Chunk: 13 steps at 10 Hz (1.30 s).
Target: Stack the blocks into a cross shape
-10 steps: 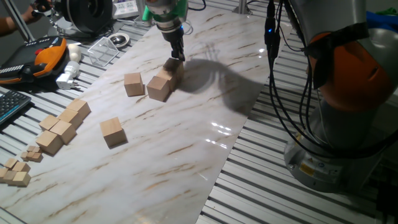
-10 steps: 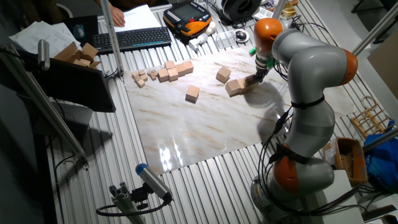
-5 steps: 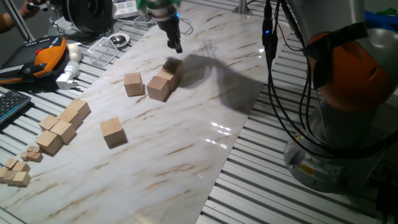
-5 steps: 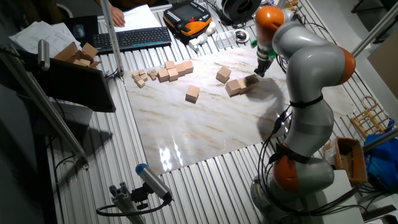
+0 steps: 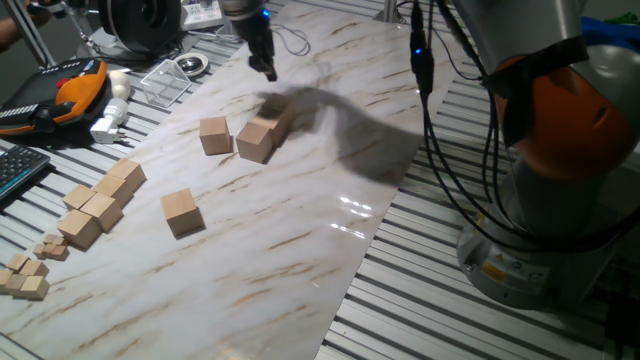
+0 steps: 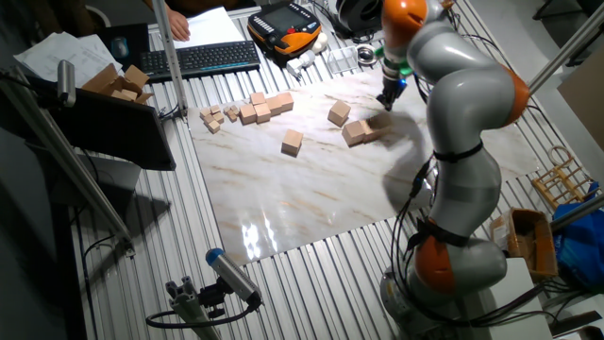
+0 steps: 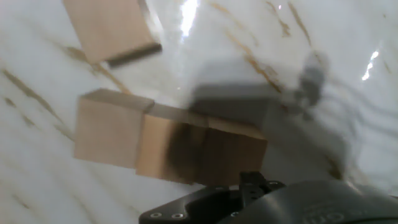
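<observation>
Blocks: plain light-tan wooden cubes; a touching row is seen on the marble-patterned white tabletop, below the fingers.
Single cubes: one just beside the row, another well apart.
Gripper: lifted clear since a second ago; nothing held; fingers fully shut.

The claw hangs above the marble-topped bench, holding nothing. Just below it lie joined wooden cubes, with a single cube to their left. Another cube sits farther left, well apart.
</observation>
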Available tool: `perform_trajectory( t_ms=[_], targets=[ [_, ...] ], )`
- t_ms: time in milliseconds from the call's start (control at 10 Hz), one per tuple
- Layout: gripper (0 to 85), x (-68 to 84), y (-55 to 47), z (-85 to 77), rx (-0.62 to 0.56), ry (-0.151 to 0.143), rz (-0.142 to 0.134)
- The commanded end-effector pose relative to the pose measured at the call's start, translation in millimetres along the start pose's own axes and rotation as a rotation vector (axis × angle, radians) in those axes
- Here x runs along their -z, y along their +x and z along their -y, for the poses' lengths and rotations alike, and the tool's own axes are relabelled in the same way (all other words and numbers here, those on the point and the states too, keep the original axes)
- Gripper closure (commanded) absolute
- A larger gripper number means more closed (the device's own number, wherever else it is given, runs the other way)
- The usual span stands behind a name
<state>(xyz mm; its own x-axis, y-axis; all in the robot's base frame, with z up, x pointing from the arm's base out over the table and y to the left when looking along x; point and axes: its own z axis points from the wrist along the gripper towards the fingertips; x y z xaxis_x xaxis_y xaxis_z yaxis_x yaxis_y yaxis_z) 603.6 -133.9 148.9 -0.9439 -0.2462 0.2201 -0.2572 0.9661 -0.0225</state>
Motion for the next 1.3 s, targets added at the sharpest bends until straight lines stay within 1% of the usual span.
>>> perform_trajectory(
  t_ms=[0, 100, 200, 300, 400, 500, 600, 700, 800, 900, 1000, 1100, 1200],
  targets=[
    [85.0, 8.6, -6.8, -25.0, -0.029, -0.009, -0.002],
    [85.0, 18.7, -11.1, -45.3, -0.070, -0.018, -0.008],
    [85.0, 27.4, -12.6, -63.3, -0.111, -0.025, -0.019],
    [85.0, 34.3, -13.4, -81.0, -0.150, -0.028, -0.029],
    [85.0, 37.3, -13.2, -94.9, -0.184, -0.032, -0.033],
    [85.0, 28.1, -11.4, -102.0, -0.204, -0.065, -0.020],
    [85.0, 18.5, -10.1, -109.6, -0.220, -0.070, -0.008],
    [85.0, 12.7, -8.5, -114.4, -0.225, -0.075, 0.005],
    [85.0, 11.7, -6.8, -116.7, -0.226, -0.074, 0.007],
    [85.0, 12.3, -4.7, -117.0, -0.224, -0.072, -0.001],
    [85.0, 12.3, -4.7, -117.0, -0.211, -0.074, -0.002],
    [85.0, 12.3, -4.7, -117.0, -0.199, -0.088, -0.004],
    [85.0, 12.3, -4.7, -117.0, -0.189, -0.091, -0.005]
  ],
)
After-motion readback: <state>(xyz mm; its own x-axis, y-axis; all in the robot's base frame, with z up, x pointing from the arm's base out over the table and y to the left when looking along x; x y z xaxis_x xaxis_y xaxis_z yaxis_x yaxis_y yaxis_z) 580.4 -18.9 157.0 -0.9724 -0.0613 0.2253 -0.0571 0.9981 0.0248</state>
